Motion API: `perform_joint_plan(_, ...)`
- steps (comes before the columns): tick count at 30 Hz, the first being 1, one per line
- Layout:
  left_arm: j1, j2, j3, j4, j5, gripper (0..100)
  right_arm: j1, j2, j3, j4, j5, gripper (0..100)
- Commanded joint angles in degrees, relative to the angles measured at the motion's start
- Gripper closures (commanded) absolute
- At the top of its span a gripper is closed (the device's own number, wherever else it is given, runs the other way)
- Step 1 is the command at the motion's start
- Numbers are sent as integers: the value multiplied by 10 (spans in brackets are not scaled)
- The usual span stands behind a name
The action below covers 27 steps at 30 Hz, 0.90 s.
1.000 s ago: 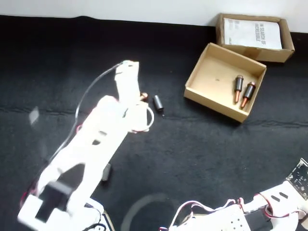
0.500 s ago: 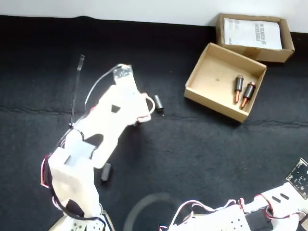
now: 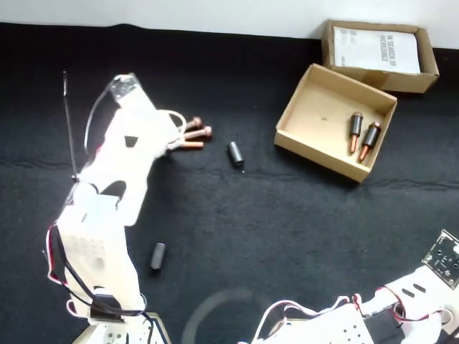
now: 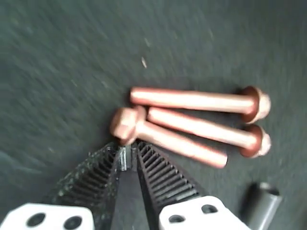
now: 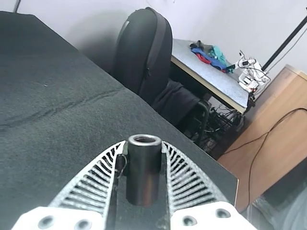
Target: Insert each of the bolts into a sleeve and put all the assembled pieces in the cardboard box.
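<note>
Three copper bolts (image 3: 191, 133) lie side by side on the black cloth; in the left wrist view the bolts (image 4: 192, 125) sit just past my fingertips. My left gripper (image 4: 127, 149) is shut, its tips against the head of the nearest bolt (image 4: 125, 125), and it holds nothing. In the high view that gripper (image 3: 170, 140) is at the bolts' left end. A dark sleeve (image 3: 235, 153) lies right of the bolts, another sleeve (image 3: 158, 256) nearer the arm's base. My right gripper (image 5: 143, 143) is shut on an upright dark sleeve (image 5: 143, 168). The cardboard box (image 3: 301, 132) holds two assembled pieces (image 3: 362, 135).
A second box (image 3: 423, 80) holding a printed sheet stands behind the cardboard box at the back right. The right arm (image 3: 344, 322) stands at the front edge. In the right wrist view, the table edge, a chair (image 5: 144, 48) and other furniture lie beyond the gripper.
The left arm has swung to the left and drawn back, uncovering the three bolts it stood over. The sleeve near its base was already in sight. The right arm has barely moved.
</note>
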<state>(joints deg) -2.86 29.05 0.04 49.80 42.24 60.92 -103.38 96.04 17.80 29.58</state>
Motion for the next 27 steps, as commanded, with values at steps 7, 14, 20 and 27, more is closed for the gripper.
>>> perform_joint_plan(7, -6, -3, -18, -4, 4, 991, -17, -15, 73, 13, 7, 991)
perform_joint_plan(14, 58, -66, -18, 53, 5, 973, -21, -15, 73, 37, 8, 991)
perform_joint_plan(20, 97, -137, -14, 62, 56, 782, -35, -15, 73, 37, 8, 991)
perform_joint_plan(27, 82, -117, -12, 63, 69, 796, -35, -15, 73, 37, 8, 991)
